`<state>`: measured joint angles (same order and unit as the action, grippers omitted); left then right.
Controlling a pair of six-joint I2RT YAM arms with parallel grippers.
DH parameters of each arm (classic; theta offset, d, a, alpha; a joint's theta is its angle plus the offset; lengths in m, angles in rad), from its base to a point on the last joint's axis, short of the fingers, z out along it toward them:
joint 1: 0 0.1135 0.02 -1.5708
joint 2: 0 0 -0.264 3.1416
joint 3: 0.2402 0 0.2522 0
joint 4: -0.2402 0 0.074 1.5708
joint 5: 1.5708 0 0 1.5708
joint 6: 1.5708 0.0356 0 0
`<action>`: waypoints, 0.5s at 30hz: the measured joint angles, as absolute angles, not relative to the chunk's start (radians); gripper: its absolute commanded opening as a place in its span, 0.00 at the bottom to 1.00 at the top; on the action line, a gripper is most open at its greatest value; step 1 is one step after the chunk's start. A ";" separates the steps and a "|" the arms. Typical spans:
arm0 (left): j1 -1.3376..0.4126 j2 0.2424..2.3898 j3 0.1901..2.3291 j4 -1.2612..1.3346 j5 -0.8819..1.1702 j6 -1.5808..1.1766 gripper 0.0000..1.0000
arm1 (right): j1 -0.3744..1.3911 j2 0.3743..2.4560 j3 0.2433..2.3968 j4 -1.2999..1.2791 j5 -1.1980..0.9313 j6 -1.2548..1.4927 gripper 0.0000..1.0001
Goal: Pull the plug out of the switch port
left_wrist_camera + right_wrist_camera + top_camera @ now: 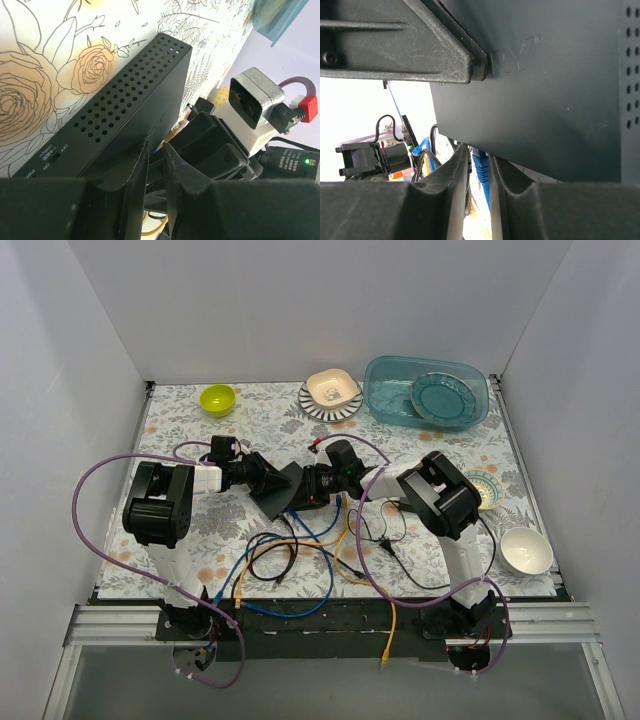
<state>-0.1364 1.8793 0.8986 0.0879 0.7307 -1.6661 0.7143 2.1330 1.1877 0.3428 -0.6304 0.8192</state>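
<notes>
The switch [278,492] is a flat black box, held tilted off the flowered table between both arms. In the left wrist view its perforated face [125,110] fills the middle. My left gripper [155,152] is shut on the switch's near edge [268,480]. My right gripper [479,155] is shut on a blue plug [481,172] whose top end sits at the switch's lower edge [545,100]. In the top view the right gripper [313,486] touches the switch's right side. The socket itself is hidden.
Blue [300,605], yellow [392,625] and black [400,550] cables lie tangled in front of the switch. A green bowl [217,398], a striped plate [312,405], a teal tub [425,390], a small patterned dish [487,487] and a white bowl [526,550] stand around.
</notes>
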 measured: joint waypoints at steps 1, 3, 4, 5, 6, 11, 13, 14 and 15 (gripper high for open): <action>-0.136 1.879 0.899 0.088 0.730 -1.666 0.20 | 0.714 2.133 1.185 0.348 -0.633 0.818 0.24; -0.136 1.879 0.899 0.088 0.730 -1.666 0.20 | 0.713 2.134 1.179 0.354 -0.631 0.816 0.26; -0.136 1.879 0.899 0.088 0.731 -1.666 0.20 | 0.713 2.138 1.177 0.355 -0.632 0.817 0.27; -0.136 1.879 0.899 0.088 0.731 -1.666 0.20 | 0.713 2.142 1.176 0.363 -0.636 0.817 0.27; -0.136 1.879 0.898 0.088 0.731 -1.666 0.20 | 0.712 2.143 1.176 0.365 -0.638 0.817 0.28; -0.136 1.879 0.896 0.091 0.731 -1.666 0.20 | 0.712 2.143 1.175 0.367 -0.638 0.816 0.17; -0.136 1.877 0.896 0.091 0.730 -1.666 0.20 | 0.712 2.143 1.175 0.369 -0.639 0.815 0.05; -0.136 1.877 0.896 0.091 0.730 -1.666 0.20 | 0.711 2.143 1.174 0.371 -0.640 0.813 0.03; -0.136 1.877 0.896 0.091 0.730 -1.666 0.20 | 0.710 2.143 1.174 0.372 -0.643 0.813 0.01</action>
